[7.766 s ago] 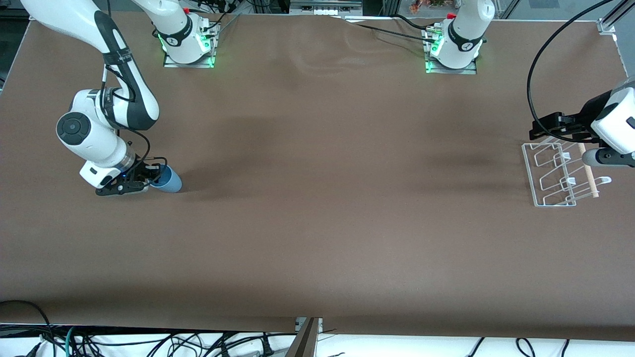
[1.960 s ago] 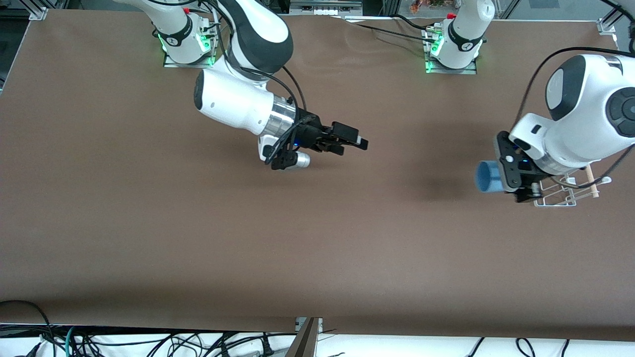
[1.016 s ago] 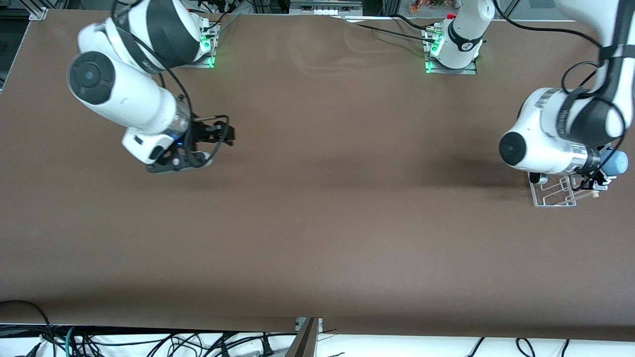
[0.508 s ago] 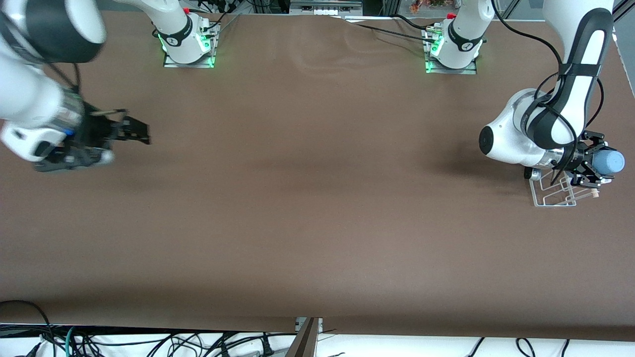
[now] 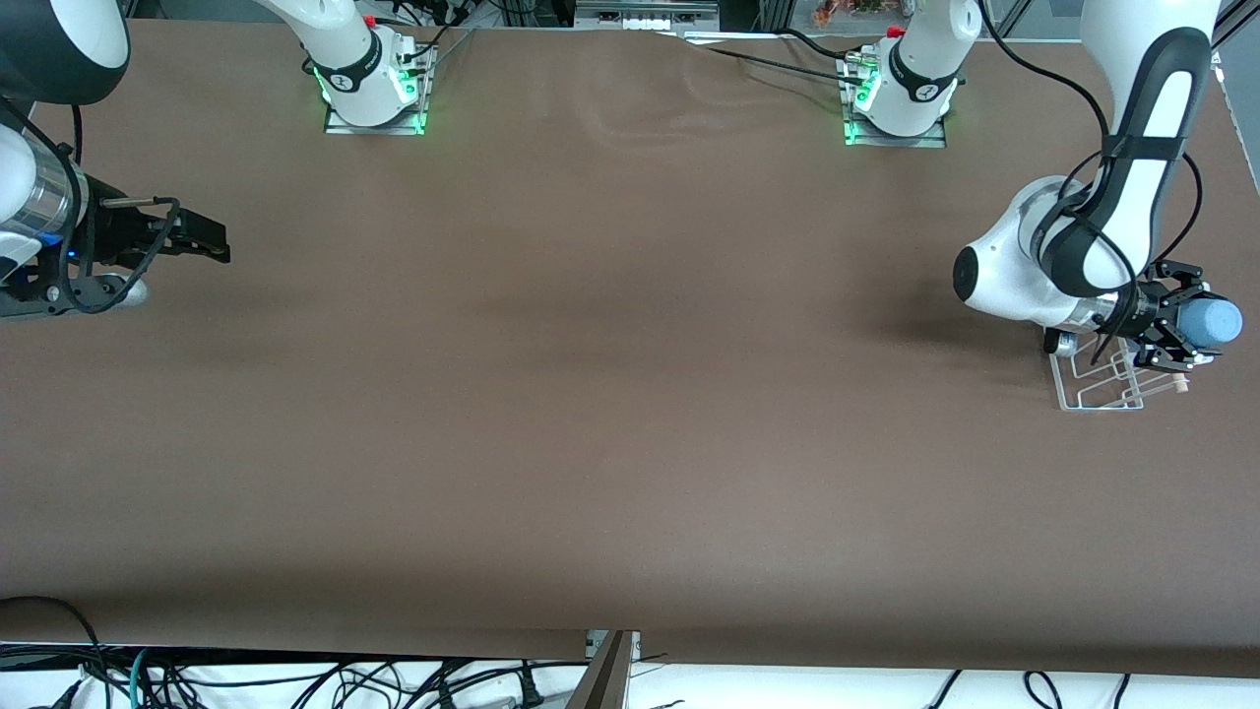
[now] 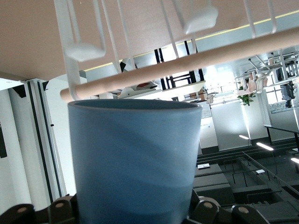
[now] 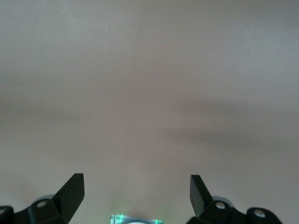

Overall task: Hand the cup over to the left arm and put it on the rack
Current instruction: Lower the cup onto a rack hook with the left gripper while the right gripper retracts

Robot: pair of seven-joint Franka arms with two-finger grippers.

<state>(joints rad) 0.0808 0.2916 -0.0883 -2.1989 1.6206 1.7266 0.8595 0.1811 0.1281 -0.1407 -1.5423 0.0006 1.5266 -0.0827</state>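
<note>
The left gripper (image 5: pixel 1181 330), clamped on the small light-blue plastic tumbler (image 5: pixel 1213 320), holds it over the white wire rack (image 5: pixel 1093 386) at the brown table's (image 5: pixel 630 394) left-arm edge, while the right gripper (image 5: pixel 202 241) hangs wide open, empty, over the right-arm edge.

We see the cup (image 5: pixel 1209 321), a small, plain light-blue tumbler without a handle, clamped in the closed fingers of the left gripper (image 5: pixel 1181 328) and held upside down over the rack (image 5: pixel 1101 382), its closed base pointing up. The left arm (image 5: pixel 1132 167), white with dark grey bands, bends down from above to that spot. The rack is a small white wire frame with upright loops and a pale wooden rod (image 6: pixel 187 65) along one side, and it sits on the table at the left arm's end.
</note>
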